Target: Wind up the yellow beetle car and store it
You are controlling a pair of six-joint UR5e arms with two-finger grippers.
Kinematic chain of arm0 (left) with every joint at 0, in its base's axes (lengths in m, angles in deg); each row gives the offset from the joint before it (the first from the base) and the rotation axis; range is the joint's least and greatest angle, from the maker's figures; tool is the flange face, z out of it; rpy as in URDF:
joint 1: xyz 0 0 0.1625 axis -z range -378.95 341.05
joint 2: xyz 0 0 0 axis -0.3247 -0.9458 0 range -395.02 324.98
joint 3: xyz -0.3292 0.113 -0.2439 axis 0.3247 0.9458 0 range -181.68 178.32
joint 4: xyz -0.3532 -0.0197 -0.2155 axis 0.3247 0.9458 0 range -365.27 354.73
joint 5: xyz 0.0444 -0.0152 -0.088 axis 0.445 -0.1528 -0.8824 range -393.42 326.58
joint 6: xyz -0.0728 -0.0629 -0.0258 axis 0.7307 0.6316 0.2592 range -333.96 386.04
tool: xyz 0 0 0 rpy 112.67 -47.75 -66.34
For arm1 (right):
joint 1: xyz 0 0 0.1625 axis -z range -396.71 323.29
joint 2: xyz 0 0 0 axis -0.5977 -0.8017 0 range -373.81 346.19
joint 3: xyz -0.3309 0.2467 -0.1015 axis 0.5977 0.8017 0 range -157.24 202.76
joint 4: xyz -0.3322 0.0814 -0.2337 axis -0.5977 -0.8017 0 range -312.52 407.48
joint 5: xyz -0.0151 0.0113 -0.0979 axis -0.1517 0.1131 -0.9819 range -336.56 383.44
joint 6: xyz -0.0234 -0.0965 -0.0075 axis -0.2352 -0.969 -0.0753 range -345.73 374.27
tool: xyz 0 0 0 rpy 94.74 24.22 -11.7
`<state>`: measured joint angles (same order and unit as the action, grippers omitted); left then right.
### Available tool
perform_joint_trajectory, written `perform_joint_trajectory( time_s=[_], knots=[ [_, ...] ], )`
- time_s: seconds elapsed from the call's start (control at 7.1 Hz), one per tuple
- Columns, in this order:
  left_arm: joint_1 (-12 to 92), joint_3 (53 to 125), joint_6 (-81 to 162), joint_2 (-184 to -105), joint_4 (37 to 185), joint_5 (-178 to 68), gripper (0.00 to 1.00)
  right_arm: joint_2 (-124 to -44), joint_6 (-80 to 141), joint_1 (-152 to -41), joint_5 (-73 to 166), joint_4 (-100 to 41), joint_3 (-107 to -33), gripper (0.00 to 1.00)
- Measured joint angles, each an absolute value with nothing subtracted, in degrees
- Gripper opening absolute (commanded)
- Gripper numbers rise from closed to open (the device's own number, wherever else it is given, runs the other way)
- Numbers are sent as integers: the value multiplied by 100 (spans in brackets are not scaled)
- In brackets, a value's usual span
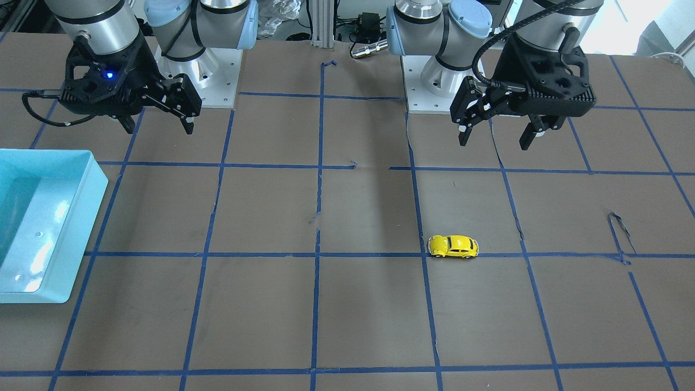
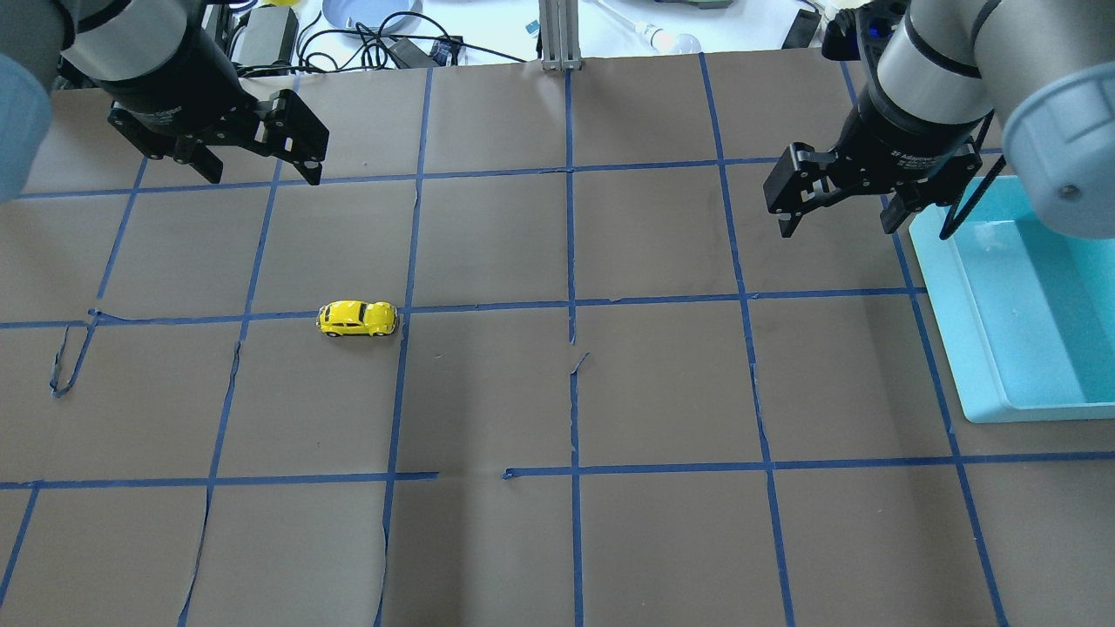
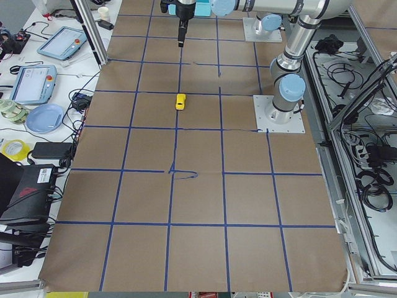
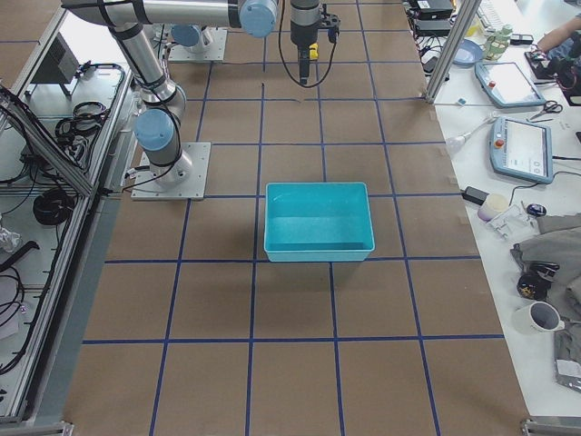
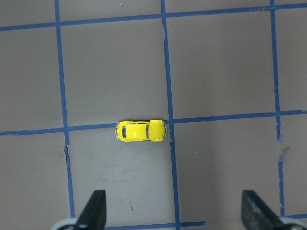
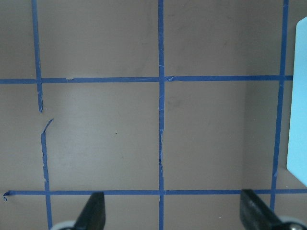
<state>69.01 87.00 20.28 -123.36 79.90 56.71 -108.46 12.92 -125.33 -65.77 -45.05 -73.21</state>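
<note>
The yellow beetle car [image 1: 453, 246] stands on its wheels on the brown table, on a blue tape line; it also shows in the overhead view [image 2: 358, 319] and the left wrist view [image 5: 141, 131]. My left gripper [image 2: 261, 170] hovers open and empty above the table, farther back than the car; its fingertips [image 5: 93, 211] frame the bottom of its wrist view. My right gripper [image 2: 838, 228] is open and empty, high beside the teal bin [image 2: 949, 305]. In the right wrist view only bare table and the bin's edge [image 6: 300, 96] show.
The teal bin [image 1: 81, 228] is empty and sits on the table on my right. Blue tape lines grid the brown paper, which has small tears [image 2: 61, 366]. Tablets, cables and cups lie on side benches [image 3: 37, 81].
</note>
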Motion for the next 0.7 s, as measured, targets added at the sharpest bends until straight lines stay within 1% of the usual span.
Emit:
perform_joint_trajectory(
  time_s=[0.7],
  knots=[
    [6895,8689,2024,-12348,7989,5675,99,-10847,1288,-12539,-6558,-4535,-7315,100]
  ],
)
